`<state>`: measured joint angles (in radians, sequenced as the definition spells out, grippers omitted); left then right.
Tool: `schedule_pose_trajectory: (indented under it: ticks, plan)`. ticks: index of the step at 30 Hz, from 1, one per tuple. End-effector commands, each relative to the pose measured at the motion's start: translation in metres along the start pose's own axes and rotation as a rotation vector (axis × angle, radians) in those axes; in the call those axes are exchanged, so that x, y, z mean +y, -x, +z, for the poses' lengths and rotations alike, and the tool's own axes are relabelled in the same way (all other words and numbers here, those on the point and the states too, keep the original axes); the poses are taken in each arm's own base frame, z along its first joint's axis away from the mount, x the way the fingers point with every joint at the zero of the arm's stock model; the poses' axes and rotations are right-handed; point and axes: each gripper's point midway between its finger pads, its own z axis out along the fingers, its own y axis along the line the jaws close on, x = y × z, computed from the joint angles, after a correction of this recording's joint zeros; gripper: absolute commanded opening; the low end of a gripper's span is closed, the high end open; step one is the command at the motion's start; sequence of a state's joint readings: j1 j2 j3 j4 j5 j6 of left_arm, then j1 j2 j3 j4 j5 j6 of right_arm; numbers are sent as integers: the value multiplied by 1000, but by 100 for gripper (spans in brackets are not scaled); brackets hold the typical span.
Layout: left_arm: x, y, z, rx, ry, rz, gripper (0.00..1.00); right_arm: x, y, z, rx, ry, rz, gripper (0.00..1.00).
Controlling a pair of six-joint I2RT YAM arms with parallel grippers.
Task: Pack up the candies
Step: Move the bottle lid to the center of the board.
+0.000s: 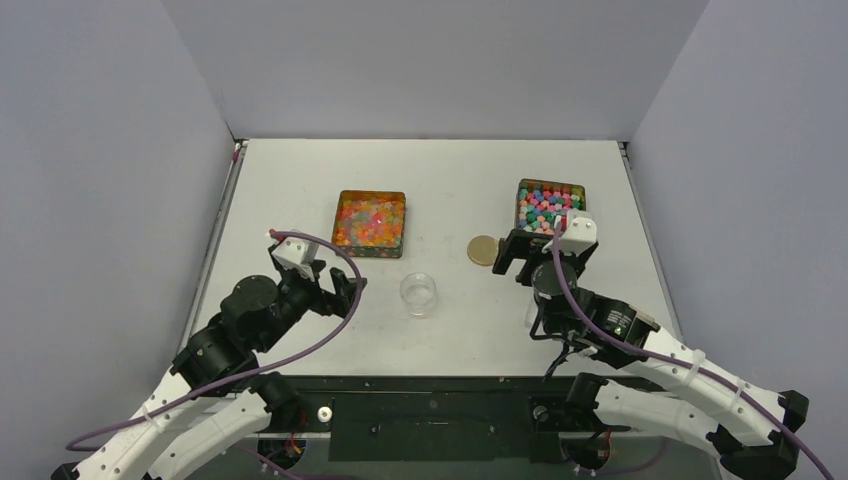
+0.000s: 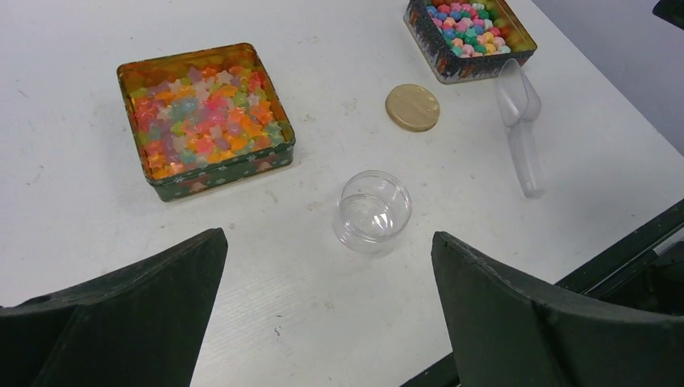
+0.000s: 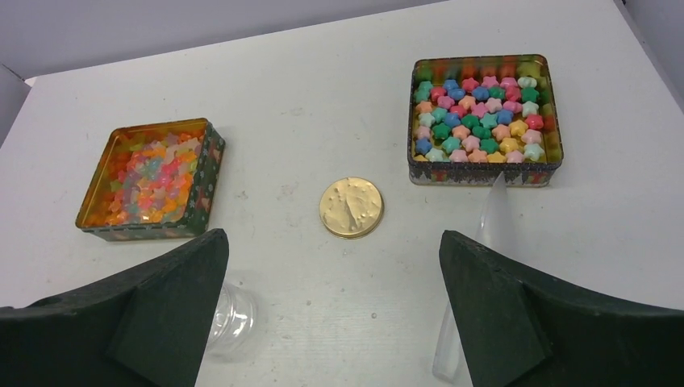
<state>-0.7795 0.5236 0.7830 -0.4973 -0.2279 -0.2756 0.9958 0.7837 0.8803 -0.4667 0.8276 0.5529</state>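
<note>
Glossy translucent orange, red and yellow candies (image 1: 370, 220) fill a square tin left of centre, also seen in the left wrist view (image 2: 202, 113) and the right wrist view (image 3: 153, 173). Opaque blue, green, pink and yellow candies (image 1: 548, 205) fill a second tin at the right (image 2: 476, 28) (image 3: 480, 117). My left gripper (image 1: 340, 285) (image 2: 329, 250) is open and empty, hovering near-left of the tins. My right gripper (image 1: 545, 258) (image 3: 333, 246) is open and empty, just in front of the opaque candies' tin.
A small clear round jar (image 1: 419, 294) (image 2: 373, 211) (image 3: 230, 318) stands empty between the arms. A flat gold lid (image 1: 483, 249) (image 2: 412, 107) (image 3: 351, 207) lies beside the right tin. A clear plastic scoop (image 2: 520, 121) (image 3: 494, 214) lies in front of that tin.
</note>
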Motion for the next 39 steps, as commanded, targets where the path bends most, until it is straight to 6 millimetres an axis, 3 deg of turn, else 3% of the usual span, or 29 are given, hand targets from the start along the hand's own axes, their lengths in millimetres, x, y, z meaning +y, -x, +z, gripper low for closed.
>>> schedule_pose_trajectory:
  ticks: [1, 10, 15, 20, 26, 34, 39]
  plan:
    - [3, 13, 0, -49, 6, 15, 96, 3, 18, -3, -22, -9, 21, 99]
    - [14, 8, 6, -22, 39, -1, 96, 19, 25, 10, 14, -44, -37, 96]
    - [17, 9, 6, -21, 52, -13, 96, 35, 12, 27, 92, -33, -89, 93]
    - [18, 9, 5, -27, 54, -16, 96, 45, -7, 57, 204, -1, -84, 85]
    - [17, 10, 2, -34, 51, -18, 96, 48, -16, 85, 265, -34, -119, 76]
    - [18, 13, -2, -54, 49, -22, 96, 52, -37, 127, 365, -44, -136, 54]
    - [18, 14, -4, -61, 50, -23, 96, 50, -50, 157, 412, -67, -147, 53]
